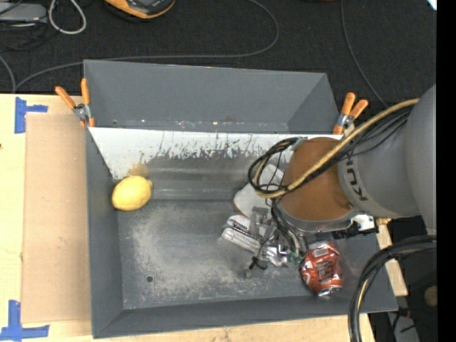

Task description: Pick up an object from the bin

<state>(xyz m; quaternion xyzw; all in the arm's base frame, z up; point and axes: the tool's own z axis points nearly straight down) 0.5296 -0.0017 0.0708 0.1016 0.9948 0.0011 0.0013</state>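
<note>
Grey bin [178,262] floor bears a red crumpled drink can just beside the claw [258,258], its opening untellable.

One camera is looking down on the grey metal bin [206,98] from above and slightly to one side, standing near enough to be taking in the whole bin, with the arm [399,169] reaching in from the right.

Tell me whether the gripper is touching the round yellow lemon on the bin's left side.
Apart. The camera view shows a wide stretch of bare grey bin floor between the gripper and the yellow lemon.
</note>
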